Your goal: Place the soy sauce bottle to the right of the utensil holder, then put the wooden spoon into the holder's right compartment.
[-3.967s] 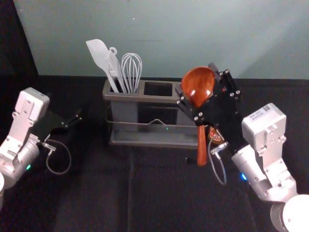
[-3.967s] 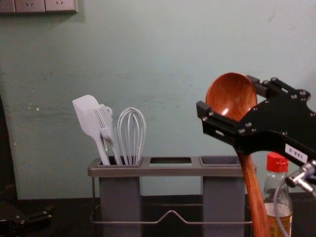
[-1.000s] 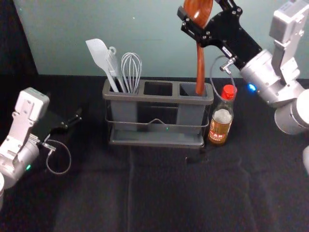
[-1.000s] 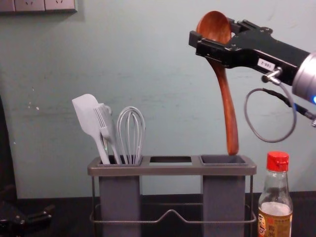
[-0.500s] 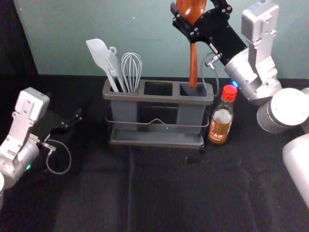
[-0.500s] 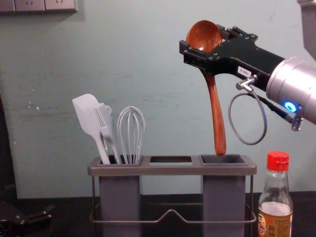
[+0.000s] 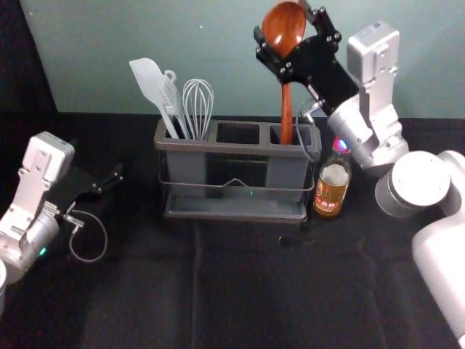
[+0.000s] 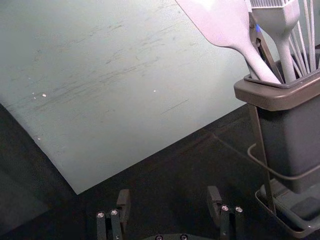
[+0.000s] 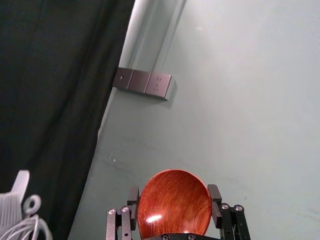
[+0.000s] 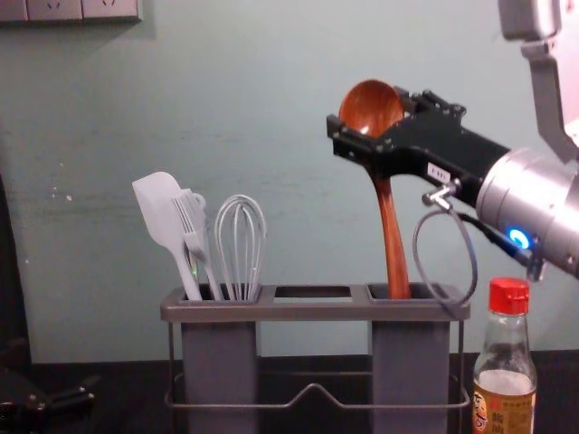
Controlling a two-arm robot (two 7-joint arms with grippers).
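Soy sauce bottle (image 10: 505,362): right of utensil holder (image 10: 308,313); seemingly done
Wooden spoon (image 10: 391,237): near-upright, handle end at right compartment (image 10: 410,354) mouth
Right gripper (image 10: 367,111): above holder, jaws holding spoon's bowl
Left gripper (image 8: 168,192): parked left, jaws wide
Remaining: lower spoon, release

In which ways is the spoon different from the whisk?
The spoon is reddish brown; the whisk is pale grey. The spoon has a solid bowl, the whisk open loops. The right gripper grips the spoon, while the whisk stands in the holder. Both point head up.
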